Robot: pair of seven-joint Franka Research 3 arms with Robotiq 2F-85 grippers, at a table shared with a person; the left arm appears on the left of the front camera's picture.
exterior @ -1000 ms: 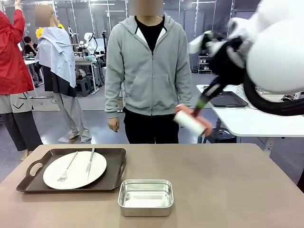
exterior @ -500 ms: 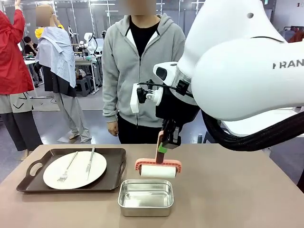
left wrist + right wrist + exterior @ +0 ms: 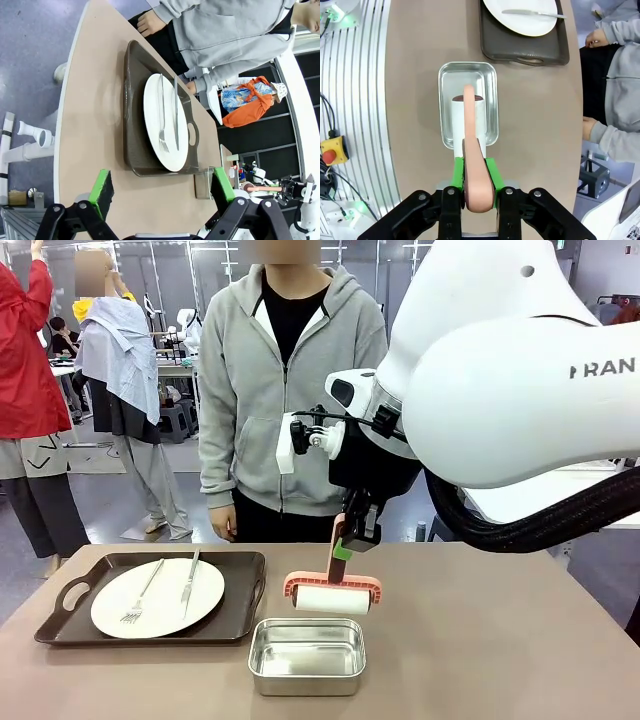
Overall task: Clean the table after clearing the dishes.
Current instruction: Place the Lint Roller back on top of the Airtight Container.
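The right arm's white casing blocks much of the front view, hiding one side of the person (image 3: 285, 390) standing at the table's (image 3: 480, 640) far edge. In the right wrist view the top edge cuts off the dark tray (image 3: 525, 47) and the white plate (image 3: 522, 17), leaving part of each in sight along with the knife (image 3: 532, 13). Whether the lint roller's (image 3: 333, 597) white roll touches anything cannot be told: it hangs by the far rim of the steel pan (image 3: 306, 680), and from above it overlaps the pan (image 3: 441, 100). The right gripper (image 3: 352, 537) points down with its green fingertips (image 3: 458, 170) clamped on the roller's (image 3: 468, 125) pink handle, the roll lowermost. The left gripper (image 3: 162, 186) has its fingers (image 3: 102, 185) spread wide, empty, above the table (image 3: 95, 100); one finger partly covers the pan. The tray (image 3: 245, 580) lies near the table's far left corner, carrying the plate (image 3: 158, 598) with a fork (image 3: 143, 595) and knife (image 3: 190, 578) side by side; the pan sits just beside the tray, toward the middle of the near edge.
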